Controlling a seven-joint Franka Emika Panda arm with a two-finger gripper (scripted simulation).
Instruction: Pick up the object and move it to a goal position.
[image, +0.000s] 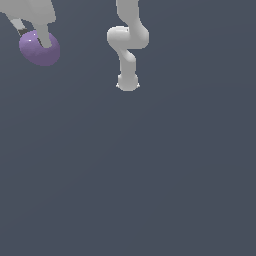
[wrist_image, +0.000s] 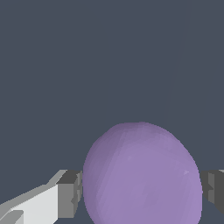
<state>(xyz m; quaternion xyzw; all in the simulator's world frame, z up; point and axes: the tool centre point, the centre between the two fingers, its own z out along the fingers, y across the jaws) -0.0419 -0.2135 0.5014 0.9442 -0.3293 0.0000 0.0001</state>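
Observation:
The object is a smooth light-purple ball (image: 41, 52) at the upper part of the exterior view's left, close to the camera. My white gripper (image: 36, 39) comes down onto it from above, with a finger (image: 45, 39) lying across its front. In the wrist view the ball (wrist_image: 142, 175) fills the space between both fingers (wrist_image: 69, 193), whose grey pads press against its sides. The gripper is shut on the ball. No goal marker shows in either view.
The arm's white links and base (image: 128, 82) stand at the top centre of the exterior view. Everything else is a plain dark grey-blue background (image: 150, 175) with no other objects or edges visible.

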